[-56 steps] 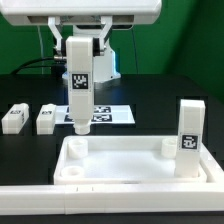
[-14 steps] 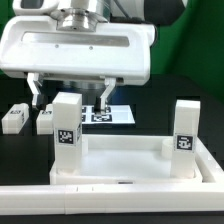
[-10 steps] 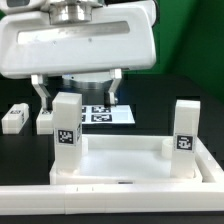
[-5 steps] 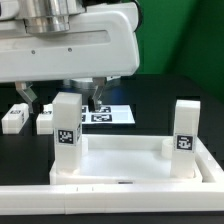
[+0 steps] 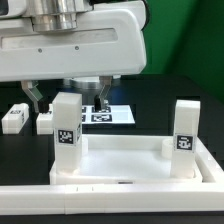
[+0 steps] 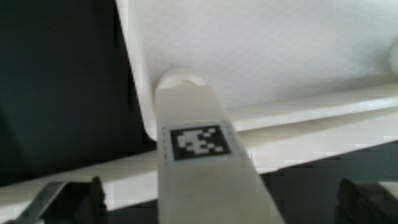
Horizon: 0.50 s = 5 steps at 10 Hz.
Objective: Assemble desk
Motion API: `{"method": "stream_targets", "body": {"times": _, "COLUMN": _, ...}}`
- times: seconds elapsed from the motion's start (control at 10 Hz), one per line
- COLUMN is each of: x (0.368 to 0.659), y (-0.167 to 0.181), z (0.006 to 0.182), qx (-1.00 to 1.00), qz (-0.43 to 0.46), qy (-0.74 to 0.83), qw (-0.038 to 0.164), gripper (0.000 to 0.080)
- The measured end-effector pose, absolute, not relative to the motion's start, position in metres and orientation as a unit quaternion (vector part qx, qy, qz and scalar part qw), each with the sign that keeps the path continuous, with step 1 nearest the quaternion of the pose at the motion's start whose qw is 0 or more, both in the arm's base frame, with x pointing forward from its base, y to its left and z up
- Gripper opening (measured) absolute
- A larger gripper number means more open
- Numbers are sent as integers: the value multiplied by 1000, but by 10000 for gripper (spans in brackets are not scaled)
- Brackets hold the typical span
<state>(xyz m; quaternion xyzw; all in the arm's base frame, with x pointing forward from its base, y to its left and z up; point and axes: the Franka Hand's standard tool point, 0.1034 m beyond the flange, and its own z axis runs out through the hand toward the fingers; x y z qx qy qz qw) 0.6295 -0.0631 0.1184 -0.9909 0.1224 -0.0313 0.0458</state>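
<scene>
- While two legs already stand in the desk top's sockets, my end effector (image 5: pixel 67 103) hangs over the nearer-left one with jaws spread wide, grasping nothing.
- Desk top (image 5: pixel 130 160): white rimmed tray lying flat on the black counter (image 5: pixel 170 95), across the lower part of the exterior view. Its long axis runs from that view's left to its right.
- Seated leg, left corner (image 5: pixel 66 135): upright, long axis vertical, tag facing the camera. In the wrist view the same post (image 6: pixel 201 150) rises between my fingertips (image 6: pixel 75 200) without touching them, against the desk top (image 6: pixel 267 50).
- Seated leg, right corner (image 5: pixel 187 130): upright, tag toward the camera.
- Loose legs, two (image 5: pixel 14 117) (image 5: pixel 45 120): lying on their sides at the exterior view's left, beside the marker board (image 5: pixel 110 115).
- Step in hand, as I judge it: the left leg looks placed and let go, so about half the legs are in.
- Next move, as I judge it: close on the same left post again and turn it.
</scene>
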Motion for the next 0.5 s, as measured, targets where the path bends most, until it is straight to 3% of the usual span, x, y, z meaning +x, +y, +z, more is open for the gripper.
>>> {"method": "stream_targets", "body": {"times": 0.1, "x": 629, "y": -63, "z": 118, "qx": -990, "qz": -31, "qy": 128, "qw": 46, "gripper": 649}}
{"method": "stream_targets", "body": {"times": 0.3, "x": 629, "y": -63, "z": 118, "qx": -989, "qz": -31, "qy": 135, "qw": 47, "gripper": 378}}
{"method": "stream_targets", "body": {"times": 0.4, "x": 629, "y": -63, "z": 118, "qx": -984, "qz": -29, "qy": 169, "qw": 48, "gripper": 294}}
{"method": "stream_targets", "body": {"times": 0.5, "x": 629, "y": -63, "z": 118, "qx": -977, "qz": -27, "qy": 205, "qw": 49, "gripper": 294}}
